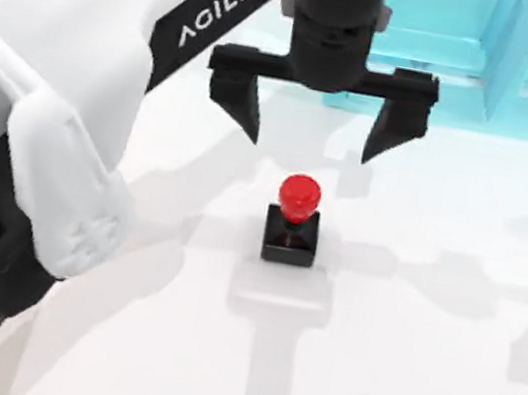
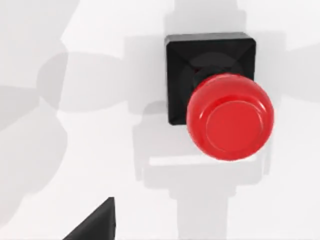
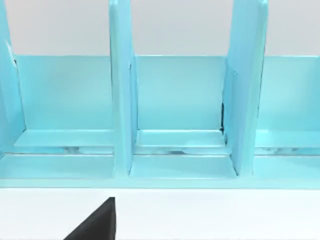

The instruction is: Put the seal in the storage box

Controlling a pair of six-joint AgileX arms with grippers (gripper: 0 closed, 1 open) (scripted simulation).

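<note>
Red-knobbed seal (image 1: 293, 221) standing upright on white table (image 1: 427, 316), black square base flat on the surface, well short of light-blue storage box (image 1: 450, 56) at the table's far edge. Left gripper (image 1: 314, 130) hovering above and just beyond the seal, fingers spread wide and pointing down, nothing held. Spread judged wide enough to straddle the knob or neck, which suggests a pre-grasp alignment ahead of a descent. Left wrist view looking down on the seal (image 2: 220, 100), knob offset from the view's centre, so some recentring is probably being called for before closing. Storage box (image 3: 175, 100) facing the right wrist camera, open compartments parted by upright dividers, presenting free slots for the seal. Right gripper: state of fingers cannot be told. Risk to note: glossy rounded knob likely slipping under a shallow pinch.
</note>
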